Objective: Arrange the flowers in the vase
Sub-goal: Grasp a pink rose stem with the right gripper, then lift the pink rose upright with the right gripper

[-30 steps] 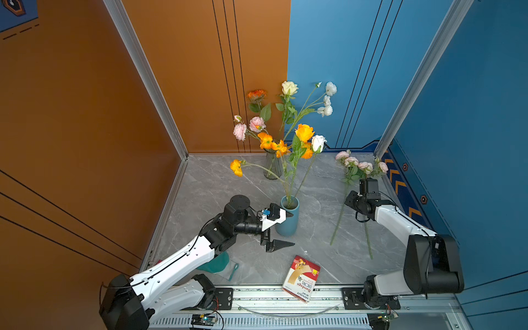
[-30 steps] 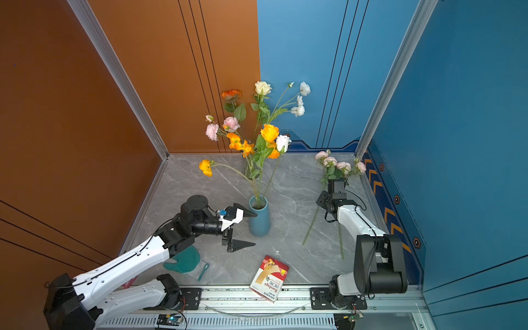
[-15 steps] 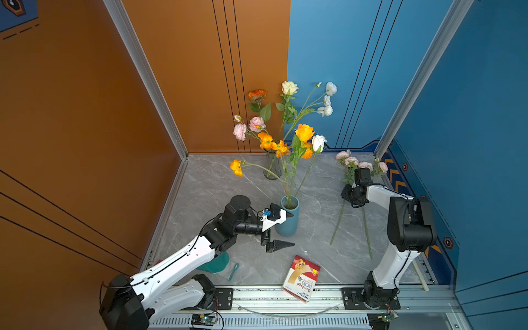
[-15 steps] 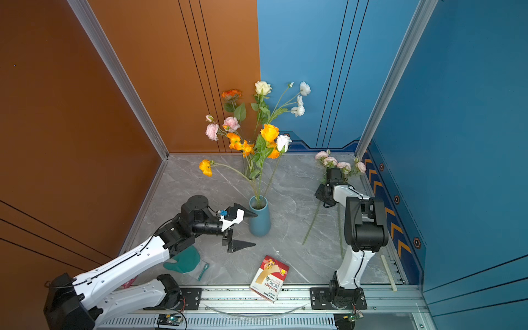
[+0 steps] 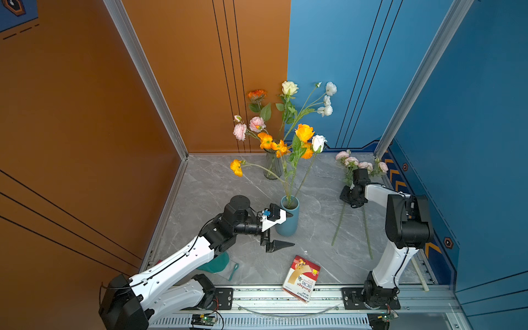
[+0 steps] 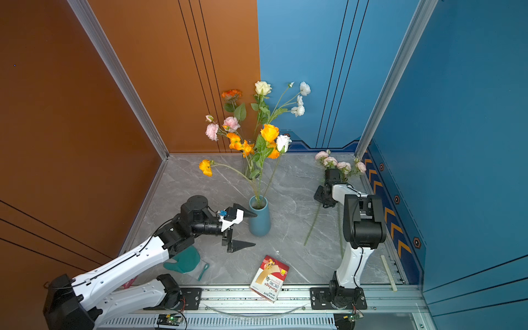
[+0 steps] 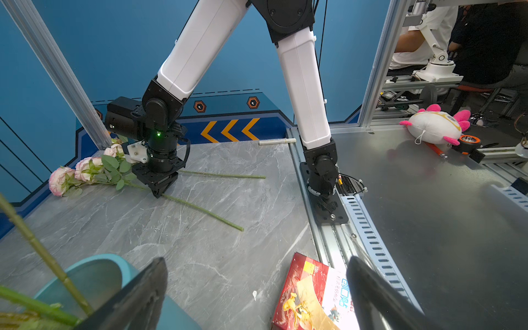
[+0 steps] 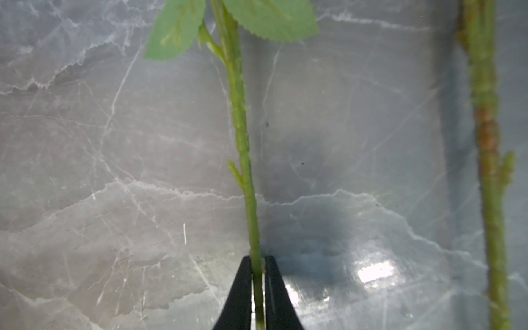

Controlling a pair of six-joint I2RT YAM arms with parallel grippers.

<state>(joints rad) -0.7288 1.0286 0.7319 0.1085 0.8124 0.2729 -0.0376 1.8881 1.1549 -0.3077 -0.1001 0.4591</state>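
On the marble table (image 5: 228, 185), right gripper (image 7: 157, 195) pinches a flower stem (image 8: 243, 143); left gripper (image 7: 256, 260) gapes wide between blue vase (image 5: 288, 227) and book (image 5: 302, 278).

The white-and-black left arm (image 5: 183, 261) reached low and forward from its base, wrist held level, the left gripper's two pointed black fingers (image 5: 278, 245) spread wide, side by side. The white-and-black right arm (image 5: 393, 261) rose from its base to a bulky black elbow (image 5: 408, 225), then folded forward and down, its wrist bent steeply so the right gripper (image 7: 157, 192) pointed straight down, jaws pinched together on a thin green flower stem (image 8: 241, 137).
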